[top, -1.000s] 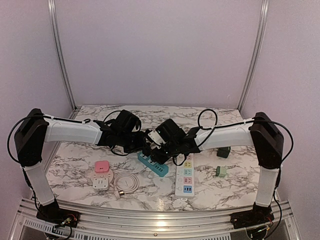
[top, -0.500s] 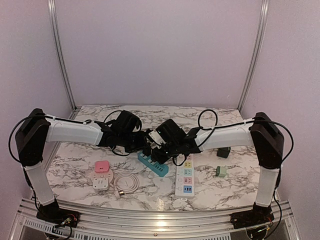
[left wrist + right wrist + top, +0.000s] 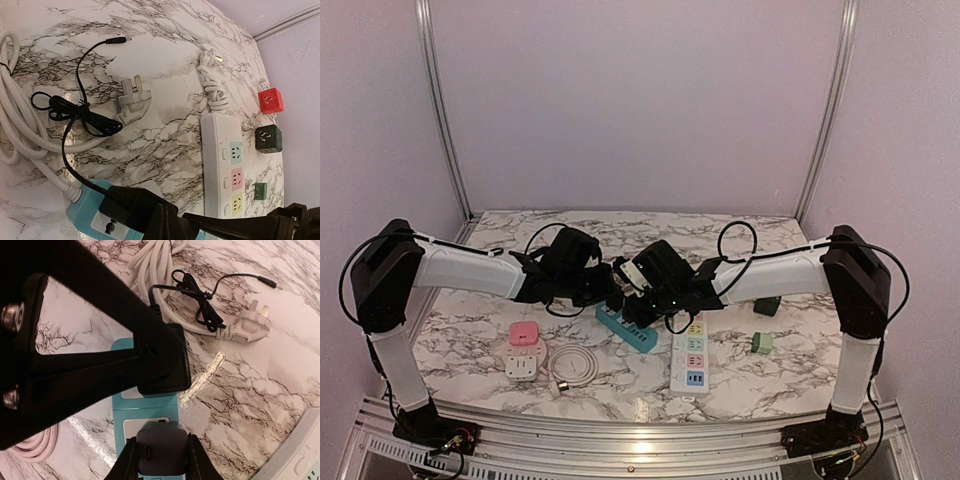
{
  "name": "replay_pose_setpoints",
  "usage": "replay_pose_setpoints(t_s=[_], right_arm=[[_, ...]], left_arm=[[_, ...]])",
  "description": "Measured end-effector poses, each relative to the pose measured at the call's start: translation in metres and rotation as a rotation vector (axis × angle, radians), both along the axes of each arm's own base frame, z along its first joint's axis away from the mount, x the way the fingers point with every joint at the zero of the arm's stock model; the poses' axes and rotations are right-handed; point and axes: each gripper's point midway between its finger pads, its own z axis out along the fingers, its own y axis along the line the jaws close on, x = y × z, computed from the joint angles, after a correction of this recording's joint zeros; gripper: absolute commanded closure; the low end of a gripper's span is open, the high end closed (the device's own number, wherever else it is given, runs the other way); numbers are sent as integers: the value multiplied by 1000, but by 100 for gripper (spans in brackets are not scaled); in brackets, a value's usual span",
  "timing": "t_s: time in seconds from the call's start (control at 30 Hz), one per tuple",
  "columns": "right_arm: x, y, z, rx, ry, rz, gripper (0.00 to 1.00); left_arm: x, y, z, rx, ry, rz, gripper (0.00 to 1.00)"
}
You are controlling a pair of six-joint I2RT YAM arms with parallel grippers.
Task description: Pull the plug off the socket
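A blue socket strip (image 3: 638,337) lies at mid-table. A grey cube plug (image 3: 161,452) sits in it, and my right gripper (image 3: 161,456) is shut on that plug, one finger (image 3: 128,462) against each side. Just beyond the plug, a black adapter (image 3: 167,360) with a thin black cord is also plugged into the strip (image 3: 145,407). My left gripper (image 3: 172,225) is shut with nothing between its fingers, and its tips rest on top of the black adapter (image 3: 122,205). In the top view the two grippers meet over the strip, left gripper (image 3: 612,291) beside right gripper (image 3: 634,306).
A white power strip (image 3: 690,355) lies right of the blue one. A white three-pin plug (image 3: 132,102) and coiled white cable (image 3: 20,125) lie behind. A pink-white adapter (image 3: 524,350) and cable coil (image 3: 575,365) sit front left. Green cubes (image 3: 763,343) and a red cube (image 3: 270,100) sit right.
The right gripper's jaws have narrowed onto the grey plug. Both arms have shifted only slightly, and the left gripper stays shut on top of the black adapter.
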Motion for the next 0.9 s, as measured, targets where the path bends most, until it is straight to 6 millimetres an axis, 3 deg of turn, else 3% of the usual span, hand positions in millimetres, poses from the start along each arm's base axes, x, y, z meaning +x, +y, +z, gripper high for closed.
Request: replay_pose_setpoints(t_s=[0.5, 0.9], right_arm=[[-1, -1, -1, 11, 2, -3, 98], [-5, -2, 0, -7, -3, -3, 98]], left_arm=[[-10, 8, -1, -37, -17, 20, 100], [-15, 3, -2, -49, -19, 23, 100]])
